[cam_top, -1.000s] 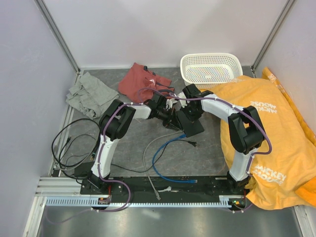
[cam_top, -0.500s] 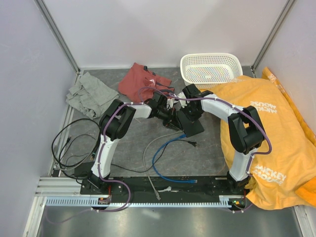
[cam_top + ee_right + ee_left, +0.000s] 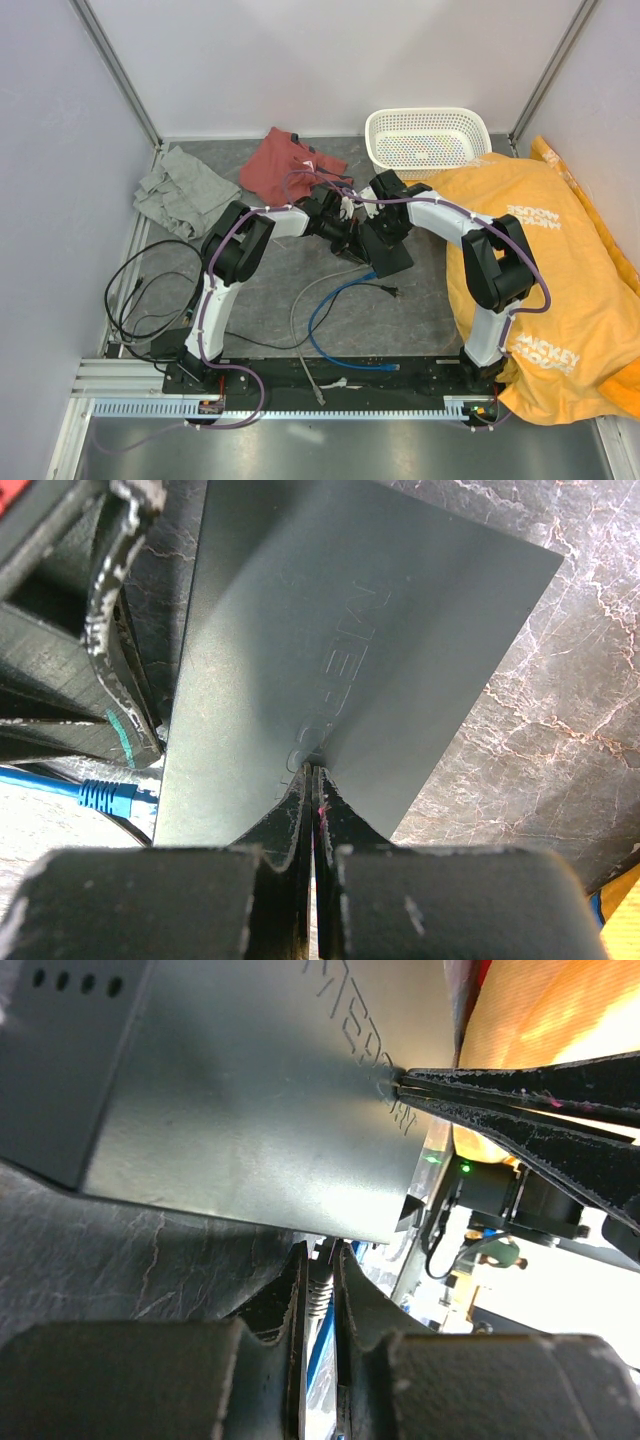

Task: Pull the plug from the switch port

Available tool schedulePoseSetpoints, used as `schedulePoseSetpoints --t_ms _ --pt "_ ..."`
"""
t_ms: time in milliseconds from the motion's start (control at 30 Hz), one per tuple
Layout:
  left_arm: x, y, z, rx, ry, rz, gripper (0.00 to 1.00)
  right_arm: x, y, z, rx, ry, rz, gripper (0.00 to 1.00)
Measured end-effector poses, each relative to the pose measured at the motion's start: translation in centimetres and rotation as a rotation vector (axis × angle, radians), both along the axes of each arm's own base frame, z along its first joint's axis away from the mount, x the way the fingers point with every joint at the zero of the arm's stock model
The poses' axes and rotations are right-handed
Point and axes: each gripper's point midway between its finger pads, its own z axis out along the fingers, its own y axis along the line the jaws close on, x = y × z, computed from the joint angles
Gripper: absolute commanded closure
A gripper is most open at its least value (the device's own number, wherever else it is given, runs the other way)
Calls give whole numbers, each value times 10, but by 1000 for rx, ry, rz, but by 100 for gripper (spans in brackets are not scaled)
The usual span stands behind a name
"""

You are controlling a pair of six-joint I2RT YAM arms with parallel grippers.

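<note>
Flat matte black switch box (image 3: 340, 650): my shut right end effector (image 3: 313, 772) braces its top; left end effector (image 3: 320, 1260), pinching the grey ribbed plug (image 3: 317, 1300), should pull straight out.

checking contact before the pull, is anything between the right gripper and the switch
Nothing: the shut right gripper rests its tips straight on the switch, its top face, shown in both wrist views.

Dark table (image 3: 420, 310), switch (image 3: 392, 258), blue cable (image 3: 312, 325), basket (image 3: 385, 140)
</note>
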Motion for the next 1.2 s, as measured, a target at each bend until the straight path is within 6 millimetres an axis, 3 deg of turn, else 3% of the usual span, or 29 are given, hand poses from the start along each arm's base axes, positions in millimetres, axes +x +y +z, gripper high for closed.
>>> schedulePoseSetpoints --t_ms 667,1000,1200 --pt "-1 5 1 19 -152 -47 98 0 1 1 -17 -14 17 100" --pt "-28 86 -3 106 -48 16 98 0 1 1 -16 -22 24 100" --pt "-29 91 -3 109 -55 11 98 -1 2 1 -23 -25 30 100"
